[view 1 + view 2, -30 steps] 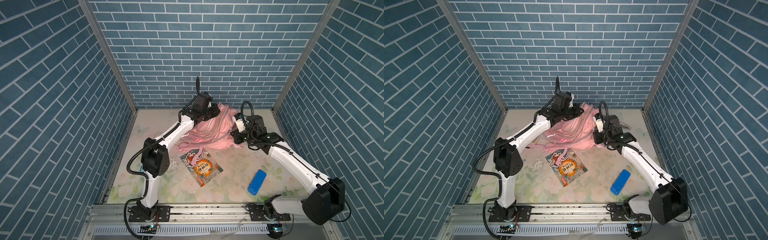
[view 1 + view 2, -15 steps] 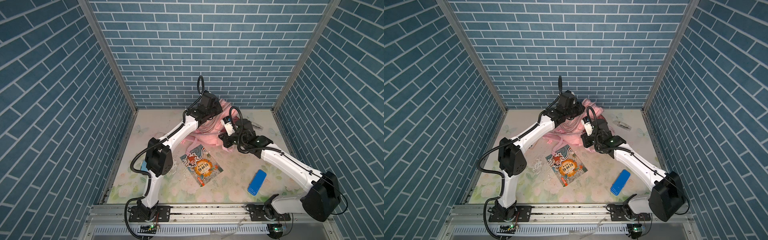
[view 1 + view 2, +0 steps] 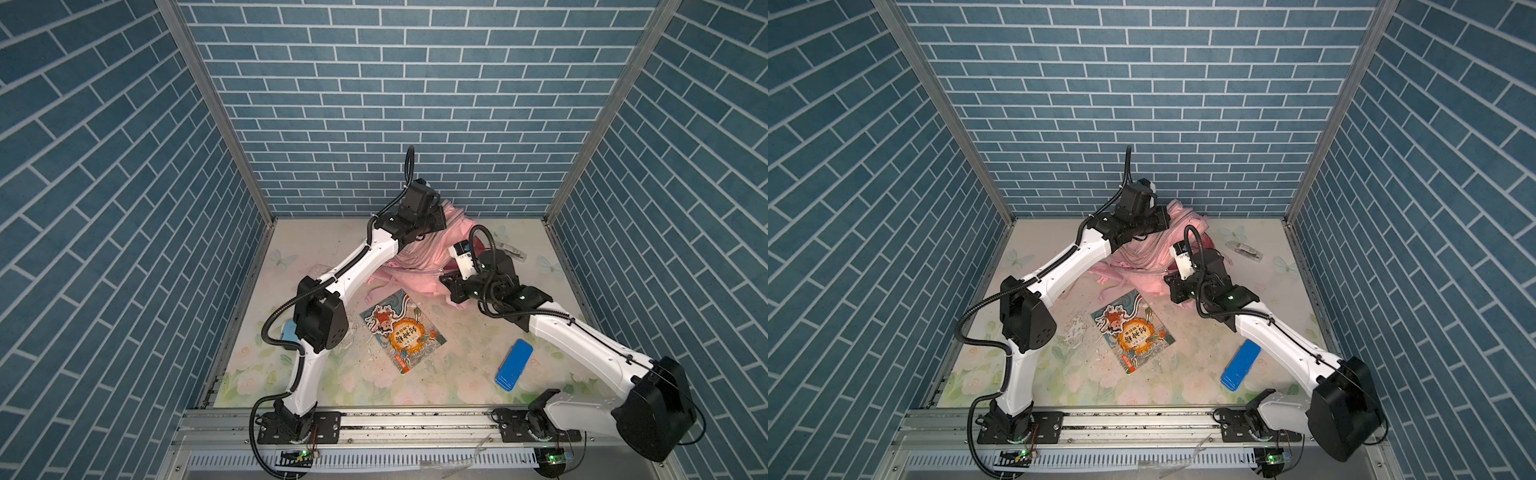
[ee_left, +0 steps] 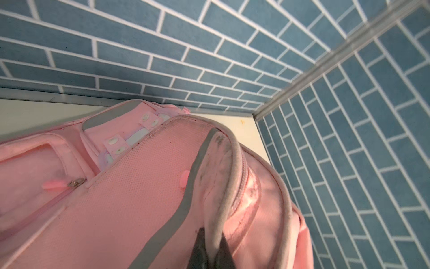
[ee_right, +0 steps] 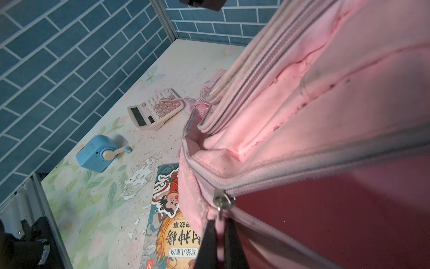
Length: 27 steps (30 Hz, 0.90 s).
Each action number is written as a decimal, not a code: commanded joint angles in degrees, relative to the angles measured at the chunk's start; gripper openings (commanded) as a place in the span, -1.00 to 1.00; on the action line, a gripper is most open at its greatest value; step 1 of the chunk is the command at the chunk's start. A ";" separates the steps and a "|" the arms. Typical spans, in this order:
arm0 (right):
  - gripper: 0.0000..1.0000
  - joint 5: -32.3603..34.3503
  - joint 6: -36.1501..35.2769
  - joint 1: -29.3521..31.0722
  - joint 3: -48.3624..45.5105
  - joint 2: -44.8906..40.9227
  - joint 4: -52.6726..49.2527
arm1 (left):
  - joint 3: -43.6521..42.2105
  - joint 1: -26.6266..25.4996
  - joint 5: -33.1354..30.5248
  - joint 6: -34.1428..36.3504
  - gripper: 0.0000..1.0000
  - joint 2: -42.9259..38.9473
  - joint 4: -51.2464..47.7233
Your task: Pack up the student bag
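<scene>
The student bag (image 3: 417, 266) stood bunched at the back of the table (image 3: 316, 243), close to the rear wall, with both grippers on it. The left arm (image 3: 353, 266) rose from the front rail, its elbow bent and its wrist high over the bag's far top. There the left gripper (image 4: 212, 237) was pinched tight on the grey-edged rim (image 4: 221, 163). The right arm (image 3: 577, 336) ran low to the bag's near side, where the right gripper (image 5: 220, 223) was clamped narrow on the metal zip pull (image 5: 220, 205). 1 picture book (image 3: 401, 332) lay flat just in front of the bag. 1 blue case (image 3: 514, 365) lay well apart from it, beside the right arm.
</scene>
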 commanded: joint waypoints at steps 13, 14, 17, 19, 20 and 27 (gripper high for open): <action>-1.00 -9.70 -10.47 -8.59 -4.34 -6.87 -2.92 | 3.88 0.64 8.60 37.10 0.15 -0.59 -17.03; -1.00 -10.06 -10.57 -8.99 -4.60 -7.15 -2.73 | 0.92 0.34 8.13 39.61 0.15 -1.89 -17.50; -1.00 -10.89 -10.82 -9.76 -4.85 -7.47 -2.88 | -9.19 -0.97 7.13 45.69 0.15 -6.64 -15.17; -1.00 -10.94 -11.05 -10.04 -4.70 -7.44 -3.47 | -15.22 -1.46 7.95 47.00 0.17 -9.68 -12.09; -1.00 -10.93 -11.26 -10.17 -4.54 -7.28 -3.76 | -18.52 -1.50 8.27 47.30 0.18 -11.21 -10.16; -1.00 -11.29 -11.58 -10.29 -3.84 -7.02 -4.52 | -25.25 -3.95 7.56 49.25 0.29 -12.90 -5.66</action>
